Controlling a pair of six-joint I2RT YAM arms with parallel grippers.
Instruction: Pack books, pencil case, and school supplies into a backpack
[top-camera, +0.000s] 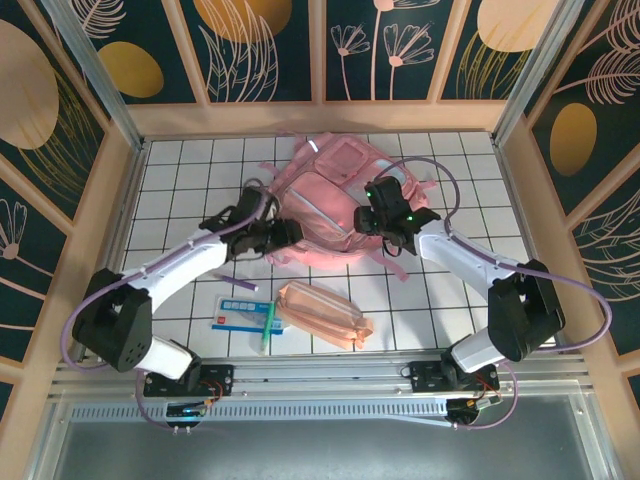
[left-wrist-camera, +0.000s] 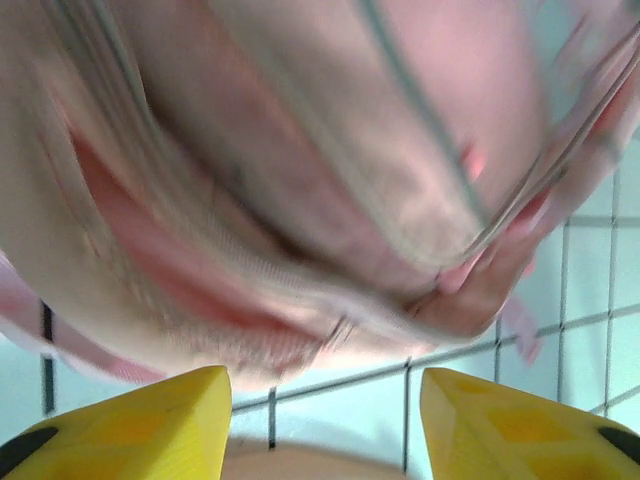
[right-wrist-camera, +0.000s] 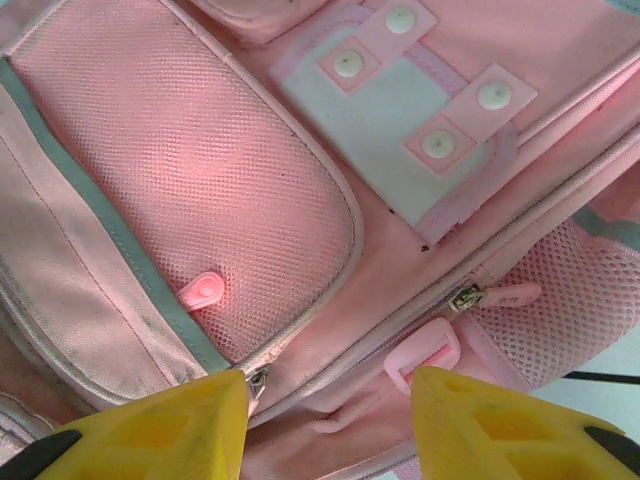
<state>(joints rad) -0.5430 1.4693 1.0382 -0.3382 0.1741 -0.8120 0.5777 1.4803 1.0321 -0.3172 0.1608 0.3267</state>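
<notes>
Noting left hand with fingers apart, gripping nothing, just beside the left edge of the pink backpack lying mid-bench. Seeing right hand likewise apart and empty, above its mesh front pocket. Nearer the bases, spotting peach pencil case, white-and-blue packet and green pen.

A robotics lab cell is indicated: a gridded tabletop enclosed by leaf-patterned panels, an aluminium rail at its near edge.
</notes>
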